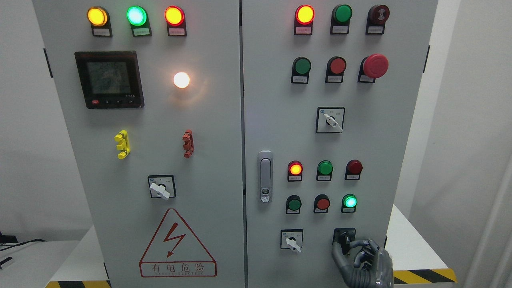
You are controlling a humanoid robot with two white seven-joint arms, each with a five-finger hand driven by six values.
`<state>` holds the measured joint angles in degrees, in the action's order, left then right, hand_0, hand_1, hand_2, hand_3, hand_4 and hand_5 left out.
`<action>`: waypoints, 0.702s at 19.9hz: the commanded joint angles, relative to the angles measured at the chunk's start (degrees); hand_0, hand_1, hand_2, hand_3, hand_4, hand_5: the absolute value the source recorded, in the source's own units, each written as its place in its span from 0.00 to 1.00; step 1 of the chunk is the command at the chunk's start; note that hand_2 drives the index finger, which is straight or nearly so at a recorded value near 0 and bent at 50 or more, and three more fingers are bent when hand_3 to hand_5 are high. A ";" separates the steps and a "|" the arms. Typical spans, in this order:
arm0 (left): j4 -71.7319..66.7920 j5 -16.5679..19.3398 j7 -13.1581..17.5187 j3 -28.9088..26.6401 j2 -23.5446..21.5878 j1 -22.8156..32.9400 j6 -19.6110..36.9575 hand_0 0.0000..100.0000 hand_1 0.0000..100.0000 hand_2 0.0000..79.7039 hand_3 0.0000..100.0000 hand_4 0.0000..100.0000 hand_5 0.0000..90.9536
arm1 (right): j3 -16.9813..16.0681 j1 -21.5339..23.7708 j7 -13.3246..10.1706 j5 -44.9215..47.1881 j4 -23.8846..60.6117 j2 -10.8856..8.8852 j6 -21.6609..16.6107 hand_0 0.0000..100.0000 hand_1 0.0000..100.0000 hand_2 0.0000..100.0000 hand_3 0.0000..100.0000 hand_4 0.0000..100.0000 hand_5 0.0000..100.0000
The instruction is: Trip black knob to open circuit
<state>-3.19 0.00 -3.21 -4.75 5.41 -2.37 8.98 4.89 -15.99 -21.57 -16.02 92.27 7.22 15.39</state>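
Observation:
The black knob (344, 237) sits in a black square plate at the lower right of the cabinet's right door (276, 120). My right hand (346, 249) comes up from the bottom edge and is at the knob. Its thumb (338, 258) rises under the knob's left side, and its curled fingers (365, 251) close in from the right, so the hand is shut on the knob. The hand hides the knob's lower part. My left arm is out of the picture.
A white rotary switch (292, 241) is left of the knob. Above it are a lit green lamp (350, 201), a red button (322, 203) and a green button (294, 204). The door latch (265, 176) is at the door's left edge. A striped table edge (424, 275) lies to the right.

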 commanded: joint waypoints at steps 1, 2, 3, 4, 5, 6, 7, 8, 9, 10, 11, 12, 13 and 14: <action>-0.06 1.76 0.05 0.00 -0.05 0.00 -0.02 0.12 0.39 0.00 0.00 0.00 0.00 | -0.15 -0.01 -0.05 -1.82 -0.60 -0.01 -0.53 0.17 0.76 0.58 0.99 0.93 0.99; 0.02 1.76 0.05 0.00 0.04 0.00 -0.02 0.12 0.39 0.00 0.00 0.00 0.00 | -0.15 -0.01 -0.14 -1.82 -0.60 -0.01 -0.53 0.17 0.76 0.58 0.99 0.93 0.99; 0.02 1.76 0.05 0.00 0.04 0.00 -0.02 0.12 0.39 0.00 0.00 0.00 0.00 | -0.23 -0.01 -0.14 -1.82 -0.60 -0.01 -0.53 0.17 0.76 0.58 0.99 0.93 0.99; 0.02 1.76 0.05 0.00 -0.04 0.00 -0.02 0.12 0.39 0.00 0.00 0.00 0.00 | -0.23 0.08 -0.14 -1.82 -0.60 -0.01 -0.53 0.17 0.76 0.58 0.99 0.92 0.99; 0.02 1.76 0.05 0.00 -0.05 0.00 -0.02 0.12 0.39 0.00 0.00 0.00 0.00 | -0.15 0.08 -0.23 -1.91 -0.60 -0.01 -0.62 0.17 0.76 0.58 0.99 0.92 0.99; -0.06 1.76 0.05 0.00 -0.05 0.00 -0.02 0.12 0.39 0.00 0.00 0.00 0.00 | -0.23 0.08 -0.23 -2.00 -0.60 -0.01 -0.62 0.17 0.76 0.58 0.99 0.92 0.99; 0.02 1.76 0.05 0.00 0.04 0.00 -0.02 0.12 0.39 0.00 0.00 0.00 0.00 | -0.23 0.08 -0.23 -2.69 -0.60 -0.10 -0.62 0.17 0.76 0.58 0.99 0.92 0.99; 0.02 1.76 0.05 0.00 -0.04 0.00 -0.02 0.12 0.39 0.00 0.00 0.00 0.00 | -0.23 0.08 -0.23 -3.31 -0.69 -0.10 -0.62 0.17 0.76 0.58 0.99 0.92 0.99; -0.06 1.76 0.05 0.00 -0.05 0.00 -0.02 0.12 0.39 0.00 0.00 0.00 0.00 | -0.32 0.08 -0.23 -3.66 -0.69 -0.01 -0.88 0.17 0.76 0.57 0.99 0.92 0.99; 0.02 1.76 0.05 0.00 0.04 0.00 -0.02 0.12 0.39 0.00 0.00 0.00 0.00 | -0.32 0.08 -0.31 -3.67 -0.78 -0.01 -1.32 0.17 0.76 0.57 0.99 0.92 0.99; -0.06 1.76 0.05 0.00 -0.04 0.00 -0.02 0.12 0.39 0.00 0.00 0.00 0.00 | -0.32 0.08 -0.31 -3.84 -0.86 -0.01 -1.41 0.17 0.76 0.57 0.99 0.92 0.99; 0.02 1.76 0.05 0.00 -0.05 0.00 -0.02 0.12 0.39 0.00 0.00 0.00 0.00 | -0.50 0.08 -0.31 -4.19 -0.95 -0.01 -1.59 0.17 0.76 0.57 0.98 0.92 0.99; 0.02 1.76 0.05 0.00 0.04 0.00 -0.02 0.12 0.39 0.00 0.00 0.00 0.00 | -0.50 0.08 -0.31 -4.54 -1.04 -0.01 -1.68 0.17 0.76 0.57 0.98 0.92 0.99; 0.02 1.76 0.05 0.00 -0.04 0.00 -0.02 0.12 0.39 0.00 0.00 0.00 0.00 | -0.59 0.08 -0.40 -4.72 -1.13 -0.01 -1.68 0.17 0.76 0.57 0.98 0.92 0.99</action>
<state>-3.19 0.00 -3.21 -4.75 5.40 -2.37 8.98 4.67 -15.92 -21.86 -19.37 91.70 7.21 13.94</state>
